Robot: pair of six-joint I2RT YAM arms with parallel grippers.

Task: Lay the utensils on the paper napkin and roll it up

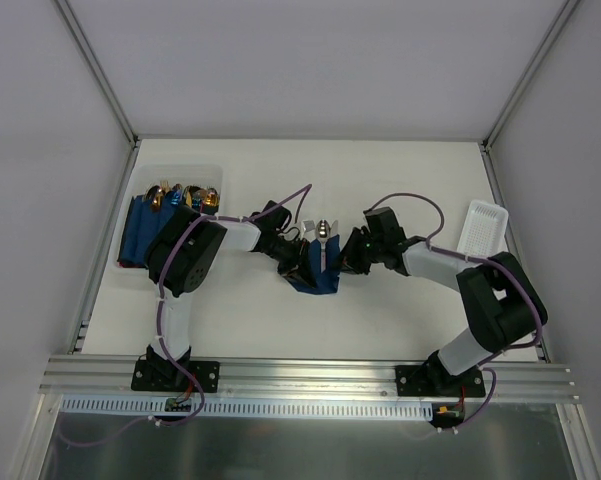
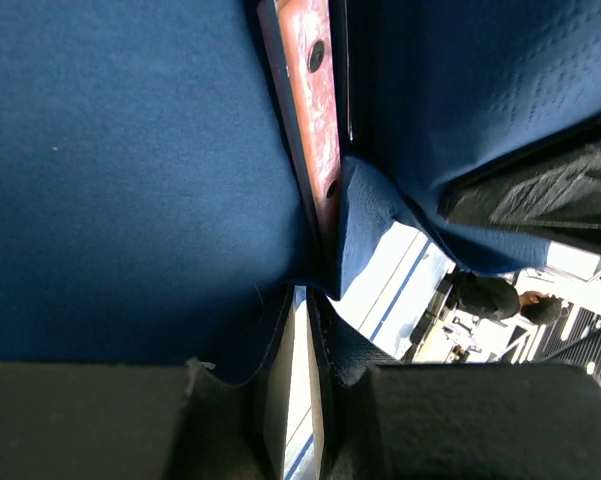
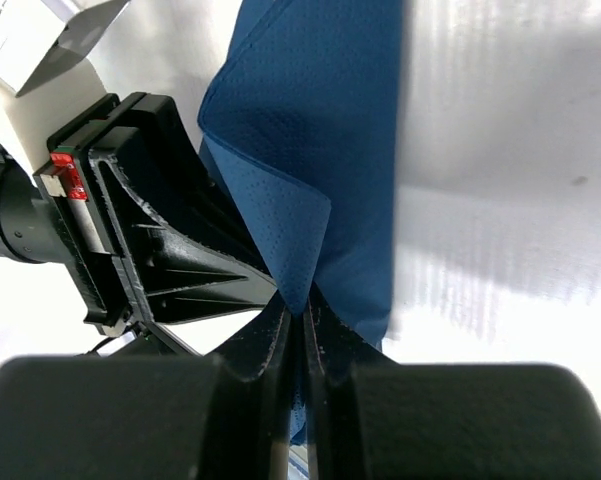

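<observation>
The navy paper napkin [image 1: 316, 279] lies partly folded at the table's middle, between my two grippers. The silver utensils [image 1: 326, 231] stick out of its far end, handles not yet wrapped. My left gripper [image 1: 301, 262] is at the napkin's left side. In the left wrist view its jaws [image 2: 318, 300] are nearly closed on a napkin fold [image 2: 130, 180], next to a slender reddish-looking utensil handle [image 2: 315, 110]. My right gripper [image 1: 346, 260] is at the right side. In the right wrist view it [image 3: 300, 312] is shut on a lifted napkin corner [image 3: 320, 120].
A clear bin [image 1: 218, 172] at the back left holds several rolled dark blue bundles [image 1: 140, 240] with copper-gold tips. A white perforated tray [image 1: 481, 227] lies at the right edge. The left gripper's black body [image 3: 150, 240] is close by in the right wrist view.
</observation>
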